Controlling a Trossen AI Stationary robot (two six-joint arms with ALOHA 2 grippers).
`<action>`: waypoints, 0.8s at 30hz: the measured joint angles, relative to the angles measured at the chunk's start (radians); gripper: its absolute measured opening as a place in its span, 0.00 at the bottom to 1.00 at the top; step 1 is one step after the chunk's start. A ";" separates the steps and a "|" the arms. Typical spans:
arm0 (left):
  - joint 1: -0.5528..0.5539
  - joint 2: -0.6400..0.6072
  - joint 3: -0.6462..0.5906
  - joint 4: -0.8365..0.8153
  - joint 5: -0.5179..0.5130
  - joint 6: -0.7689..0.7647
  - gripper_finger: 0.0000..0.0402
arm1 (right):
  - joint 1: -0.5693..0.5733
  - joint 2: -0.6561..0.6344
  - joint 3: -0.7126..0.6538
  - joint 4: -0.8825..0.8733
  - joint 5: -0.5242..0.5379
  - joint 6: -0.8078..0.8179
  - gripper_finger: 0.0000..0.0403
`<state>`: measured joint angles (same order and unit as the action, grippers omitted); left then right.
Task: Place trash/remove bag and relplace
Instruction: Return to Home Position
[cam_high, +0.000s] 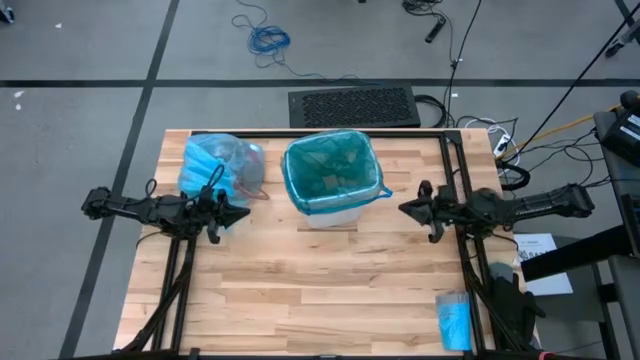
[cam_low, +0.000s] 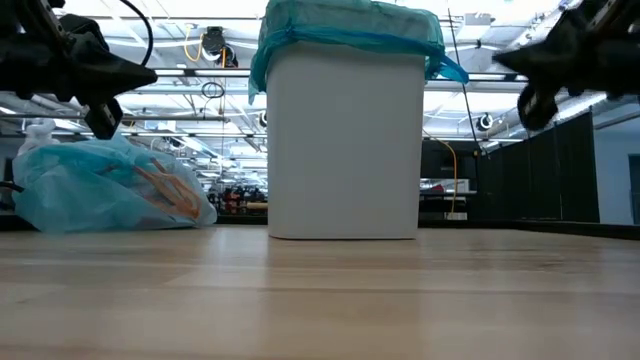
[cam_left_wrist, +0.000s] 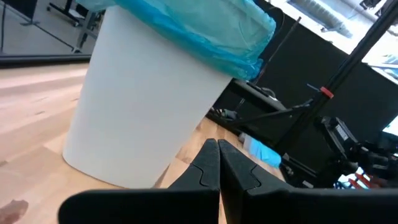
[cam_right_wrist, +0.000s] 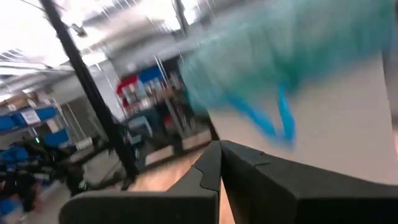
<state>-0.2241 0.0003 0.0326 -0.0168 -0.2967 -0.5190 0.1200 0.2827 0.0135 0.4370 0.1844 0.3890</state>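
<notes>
The light sky-blue bag (cam_high: 213, 165) lies bunched on the table's far left part, resting on its underside (cam_low: 100, 190). Brownish and orange trash (cam_low: 165, 192) shows through its thin wall. My left gripper (cam_high: 244, 213) is shut and hovers just near of the bag, pointing toward the white bin (cam_high: 330, 212). In the left wrist view its shut gripper (cam_left_wrist: 218, 147) faces the bin's wall (cam_left_wrist: 143, 106). My right gripper (cam_high: 403, 208) is shut too, level and right of the bin, pointing at it (cam_right_wrist: 219, 147).
The bin (cam_low: 345, 140) stands at the table's far middle. It is lined with a darker teal-green bag (cam_high: 328, 165) folded over its rim. A small bright-blue roll (cam_high: 453, 320) lies at the near right corner. Bare wood spreads across the near half.
</notes>
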 joint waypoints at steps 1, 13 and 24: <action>0.000 0.000 0.000 0.005 -0.007 0.002 0.00 | 0.000 -0.012 0.000 0.030 0.000 -0.043 0.00; 0.000 0.005 0.000 -0.002 0.004 0.004 0.00 | 0.000 -0.195 0.000 -0.086 -0.230 -0.121 0.00; 0.000 0.006 0.000 -0.002 0.005 0.004 0.00 | 0.000 -0.220 0.000 -0.195 -0.263 -0.113 0.00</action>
<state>-0.2237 0.0059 0.0330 -0.0192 -0.2920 -0.5152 0.1196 0.0628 0.0135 0.2418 -0.0781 0.2757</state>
